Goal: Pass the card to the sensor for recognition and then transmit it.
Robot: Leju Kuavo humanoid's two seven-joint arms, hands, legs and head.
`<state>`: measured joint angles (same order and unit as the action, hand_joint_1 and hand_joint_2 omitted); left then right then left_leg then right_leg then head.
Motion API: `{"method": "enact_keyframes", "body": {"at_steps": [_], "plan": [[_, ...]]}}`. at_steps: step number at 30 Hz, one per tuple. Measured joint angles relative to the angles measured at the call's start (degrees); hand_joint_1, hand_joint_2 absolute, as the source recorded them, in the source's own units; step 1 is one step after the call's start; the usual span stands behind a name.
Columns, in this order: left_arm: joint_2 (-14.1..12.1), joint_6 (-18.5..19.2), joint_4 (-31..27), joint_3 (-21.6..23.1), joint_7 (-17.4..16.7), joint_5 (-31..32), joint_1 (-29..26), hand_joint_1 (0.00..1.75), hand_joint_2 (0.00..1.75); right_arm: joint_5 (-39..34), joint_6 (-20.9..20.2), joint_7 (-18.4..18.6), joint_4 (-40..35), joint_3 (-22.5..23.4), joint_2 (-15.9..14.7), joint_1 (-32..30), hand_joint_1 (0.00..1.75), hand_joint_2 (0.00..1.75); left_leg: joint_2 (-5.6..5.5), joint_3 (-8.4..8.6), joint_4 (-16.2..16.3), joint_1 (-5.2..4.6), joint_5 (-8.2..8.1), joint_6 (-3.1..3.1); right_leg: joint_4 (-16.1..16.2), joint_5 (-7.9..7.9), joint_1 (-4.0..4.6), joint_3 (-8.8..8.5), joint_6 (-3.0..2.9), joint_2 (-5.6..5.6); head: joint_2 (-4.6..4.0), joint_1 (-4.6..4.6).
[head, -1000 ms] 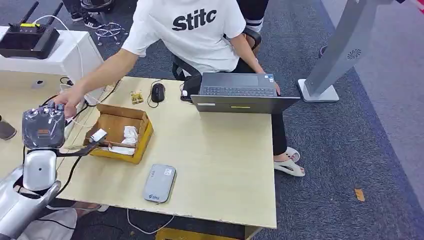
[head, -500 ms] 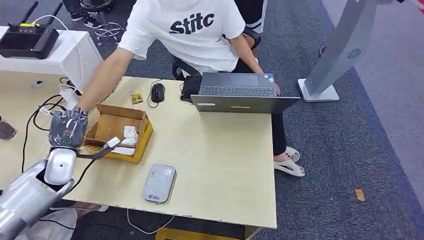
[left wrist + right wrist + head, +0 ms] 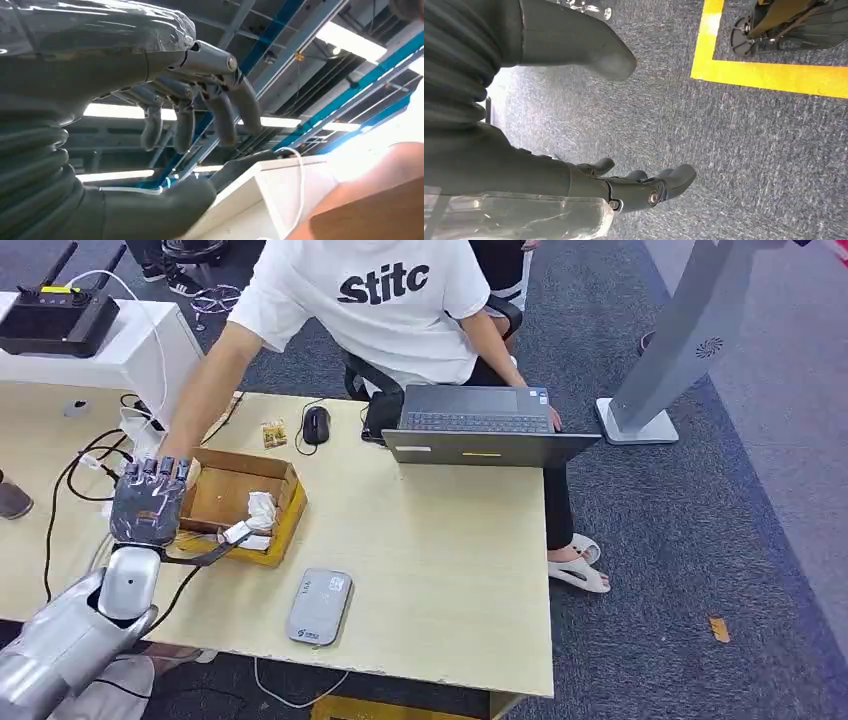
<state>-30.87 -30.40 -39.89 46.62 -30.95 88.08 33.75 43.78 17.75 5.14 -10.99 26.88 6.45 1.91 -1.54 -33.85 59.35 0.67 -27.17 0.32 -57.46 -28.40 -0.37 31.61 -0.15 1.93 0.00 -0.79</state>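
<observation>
Head view: left hand (image 3: pixel 148 508), raised at the cardboard box (image 3: pixel 283 510), meets a person's hand (image 3: pixel 176 462); card not discernible. Sensor (image 3: pixel 319 607) lies nearer. Wrist views: both hands empty, fingers apart; right hand (image 3: pixel 624 187) over carpet.

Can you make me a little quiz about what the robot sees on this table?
1. True or false: the laptop is folded closed.
2. What is in the robot's left hand? A: a cup. B: nothing. C: a spoon.
3. Which flat thing lies on the table nearest the robot's edge?

Key: 1 false, its keyboard shows. 2 B, the fingers are apart with nothing in them. 3 the grey device.
</observation>
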Motion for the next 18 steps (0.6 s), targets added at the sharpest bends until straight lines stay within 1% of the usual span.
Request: {"method": "enact_keyframes", "body": {"at_steps": [9, 13, 16, 18], "plan": [[1.8, -0.2, 0.0, -1.8, -0.2, 0.0, -2.0, 0.0, 1.75, -0.1, 0.9, 0.1, 0.0, 0.4, 0.5, 0.0, 0.0, 1.75, 0.0, 0.0, 0.0, 0.01, 0.0, 0.0, 0.0, 0.0, 0.0, 0.01, 0.0, -0.01, 0.0, 0.0], [2.5, -1.1, -0.1, -3.5, 0.1, 0.0, -2.2, 0.0, 1.75, -0.2, 1.2, 0.3, 0.0, 0.6, 0.6, 0.0, 0.0, 1.75, 0.0, 0.01, 0.0, 0.02, 0.0, 0.0, 0.0, 0.0, 0.0, 0.01, 0.0, 0.0, 0.0, 0.0], [3.2, -1.9, -0.8, -5.7, 1.6, 0.0, -2.6, 0.0, 1.75, -0.2, 1.5, 0.4, 0.0, 1.1, 0.9, 0.0, 0.0, 1.75, 0.0, 0.01, 0.0, 0.01, 0.0, 0.0, 0.0, 0.0, 0.0, 0.01, 0.0, 0.0, 0.0, -0.02], [3.9, -2.7, -1.9, -8.2, 3.4, 0.0, -3.1, 0.0, 1.75, -0.3, 1.5, 0.6, 0.0, 1.3, 0.9, 0.0, 0.0, 1.75, 0.0, 0.0, 0.0, 0.01, 0.0, 0.0, 0.0, 0.0, 0.0, 0.01, 0.0, 0.0, 0.0, 0.0]]}}
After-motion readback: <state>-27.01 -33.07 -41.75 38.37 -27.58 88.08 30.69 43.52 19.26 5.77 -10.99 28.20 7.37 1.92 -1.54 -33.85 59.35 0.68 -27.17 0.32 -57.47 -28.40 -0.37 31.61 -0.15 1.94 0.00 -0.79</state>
